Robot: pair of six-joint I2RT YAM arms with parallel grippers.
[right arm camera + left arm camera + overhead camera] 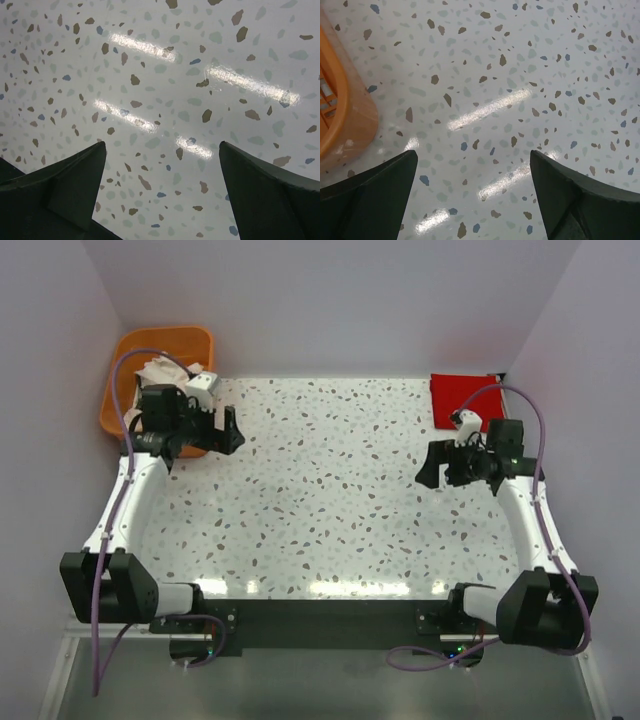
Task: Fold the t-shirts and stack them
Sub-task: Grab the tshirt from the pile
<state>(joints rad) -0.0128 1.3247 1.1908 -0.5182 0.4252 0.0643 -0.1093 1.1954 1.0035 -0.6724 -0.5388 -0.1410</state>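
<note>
Two hands gape empty: left hand (235,430) just beside orange slotted plastic basket (150,337), right hand (430,463) well across speckled bench (320,490) from it. Crumpled cream-white cloth tee (160,370) inside basket; flat red cloth square (465,400) far from it.

Bench (330,510), middle, near edge to far edge: bare surface, free passage between the arms.
Far left corner: orange basket (170,335) blocks it; left gripper (234,430) just beside, jaws apart.
Far right corner: red t-shirt (463,400) lies flat and low; right gripper (425,465) near, jaws apart.
Walls close off both side edges.
</note>
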